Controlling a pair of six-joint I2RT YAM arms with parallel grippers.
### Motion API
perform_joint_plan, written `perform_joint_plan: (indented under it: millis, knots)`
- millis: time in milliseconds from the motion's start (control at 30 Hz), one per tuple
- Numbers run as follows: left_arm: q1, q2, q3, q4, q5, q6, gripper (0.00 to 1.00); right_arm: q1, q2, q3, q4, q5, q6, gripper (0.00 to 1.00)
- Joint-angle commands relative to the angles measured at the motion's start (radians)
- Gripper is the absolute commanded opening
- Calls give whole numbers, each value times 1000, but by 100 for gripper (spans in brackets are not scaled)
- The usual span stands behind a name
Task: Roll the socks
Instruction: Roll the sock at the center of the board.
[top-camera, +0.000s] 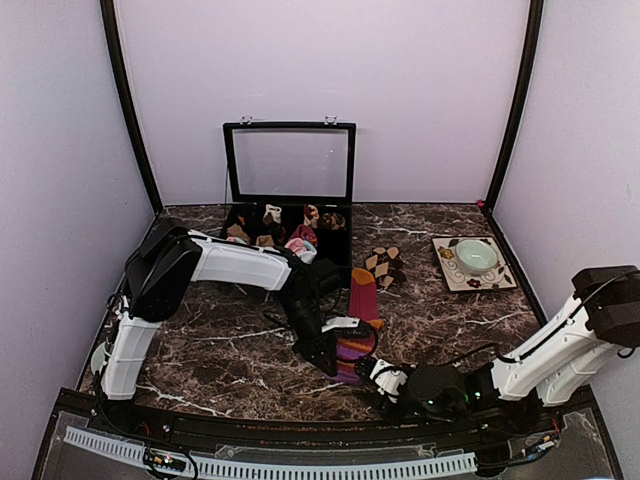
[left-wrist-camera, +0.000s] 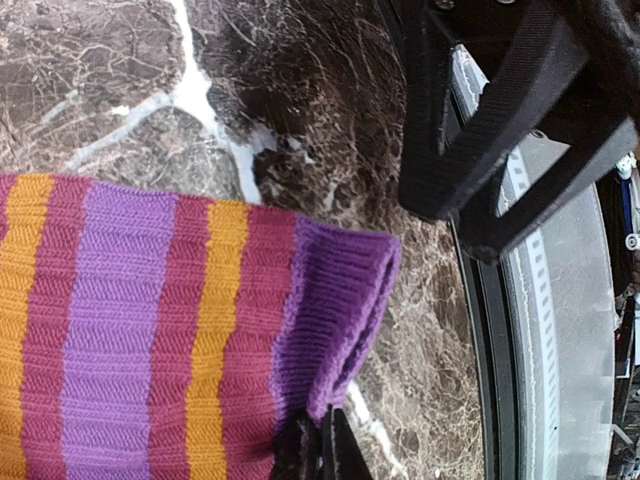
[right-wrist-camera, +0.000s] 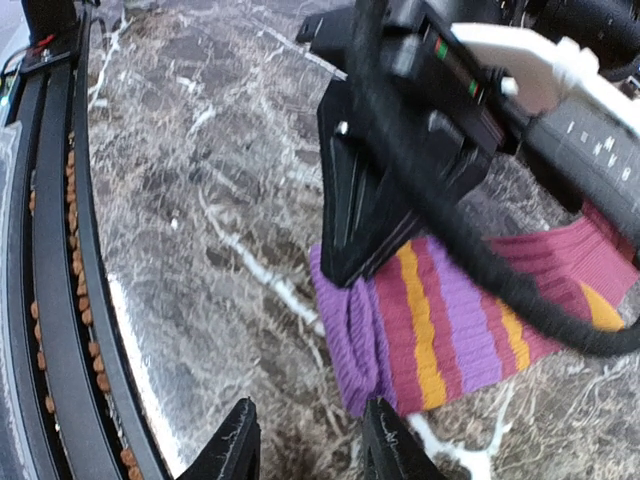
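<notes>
The long magenta sock (top-camera: 360, 310) with purple and orange stripes lies flat on the marble table, its purple cuff (left-wrist-camera: 340, 290) toward the near edge. My left gripper (left-wrist-camera: 322, 452) is shut on the edge of that cuff, and it shows in the top view (top-camera: 326, 358) at the sock's near left corner. My right gripper (right-wrist-camera: 312, 450) is open and low over the table, with one finger (right-wrist-camera: 392, 445) close to the cuff's near corner (right-wrist-camera: 350, 335). It shows in the top view (top-camera: 373, 373). The brown-and-beige diamond socks (top-camera: 384, 266) lie beyond the magenta sock.
An open black box (top-camera: 290, 232) with a raised lid holds several small sock rolls at the back. A patterned plate (top-camera: 448, 272) with a green bowl (top-camera: 476, 256) sits at the back right. A black rail (right-wrist-camera: 60, 300) runs along the table's near edge.
</notes>
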Motion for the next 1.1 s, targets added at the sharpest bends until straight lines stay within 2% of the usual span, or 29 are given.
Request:
perform_joint_plan:
  millis: [0, 267, 600, 700, 833, 967, 1067]
  knots:
    - [-4, 40, 25, -40, -112, -21, 0, -32, 12, -4, 122, -4, -45, 35]
    - [-10, 40, 14, -27, -158, -29, 0, -106, 113, 6, 222, -32, -40, 29]
    - [-11, 22, 10, 2, -208, -52, 1, -121, 222, 24, 331, -55, 34, 20]
    - [-11, 9, 2, 21, -223, -62, 4, -122, 224, 12, 353, -36, 65, 13]
    - [-13, -37, -30, 58, -258, -62, 21, -121, 207, 12, 289, -21, 115, 0]
    - [-11, -119, -78, 105, -300, -62, 38, -121, 167, 14, 188, -17, 175, 0]
    - [-1, -205, -138, 148, -287, -60, 59, -121, 127, -8, 164, -18, 212, 0]
